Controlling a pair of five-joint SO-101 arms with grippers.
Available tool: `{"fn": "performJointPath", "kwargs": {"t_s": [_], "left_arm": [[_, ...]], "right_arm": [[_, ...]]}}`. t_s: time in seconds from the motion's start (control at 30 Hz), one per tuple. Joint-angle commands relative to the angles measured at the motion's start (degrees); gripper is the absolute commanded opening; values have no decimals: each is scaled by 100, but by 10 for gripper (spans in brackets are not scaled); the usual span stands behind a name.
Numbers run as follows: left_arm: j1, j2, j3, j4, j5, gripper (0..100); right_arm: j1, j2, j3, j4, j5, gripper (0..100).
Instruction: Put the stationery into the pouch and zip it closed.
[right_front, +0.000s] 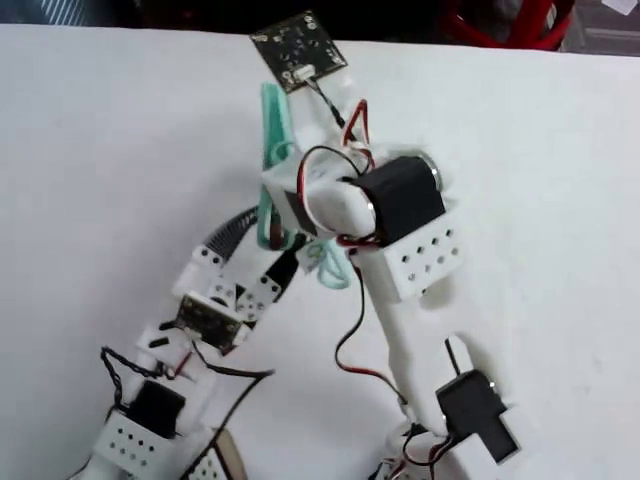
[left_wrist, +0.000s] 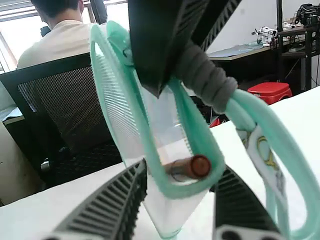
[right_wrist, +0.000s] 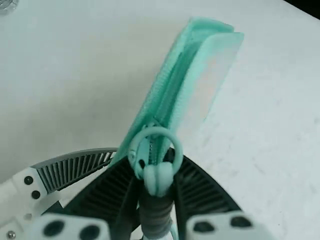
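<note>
Left wrist view: looking into the mint pouch (left_wrist: 125, 120), up on edge over the white table (left_wrist: 305, 115), with a pen (left_wrist: 192, 167) inside. Gripped at its near end between part-closed fingers of the left gripper (left_wrist: 182, 177). Pinched tight at the zipper pull (right_wrist: 156, 175) by the right gripper (right_wrist: 155, 190).

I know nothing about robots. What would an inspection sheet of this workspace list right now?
Surface: white table.
Job's things: mint pouch held upright, mouth partly open, with a pen inside.
Clutter: a small clear, round object on the table.
Grippers: left gripper clamps the pouch; right gripper pinches the zipper pull.
Cables: red and black wires loop along the arms.
Surroundings: black mesh chair and red stool beyond the table.
</note>
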Motion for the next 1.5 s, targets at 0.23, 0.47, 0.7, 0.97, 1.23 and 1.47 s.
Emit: {"fn": "performJointPath", "kwargs": {"t_s": [0.23, 0.47, 0.7, 0.97, 1.23, 1.47], "left_arm": [[-101, 31, 0, -677, 343, 104], [-57, 31, -9, -1055, 352, 37], [-40, 57, -905, -88, 1169, 49], [119, 75, -1327, 695, 1653, 118], [-145, 75, -1240, 18, 1653, 113], [-347, 75, -1073, -35, 1644, 113]], "right_arm": [[13, -409, -105, 22, -220, 22], [470, -409, 695, 4, -185, 22], [1226, -409, 879, 13, 281, 39], [1015, -453, 1152, 4, 791, 199], [629, -576, 211, 13, 1222, 191], [-303, -1446, -492, 13, 1284, 191]]}}
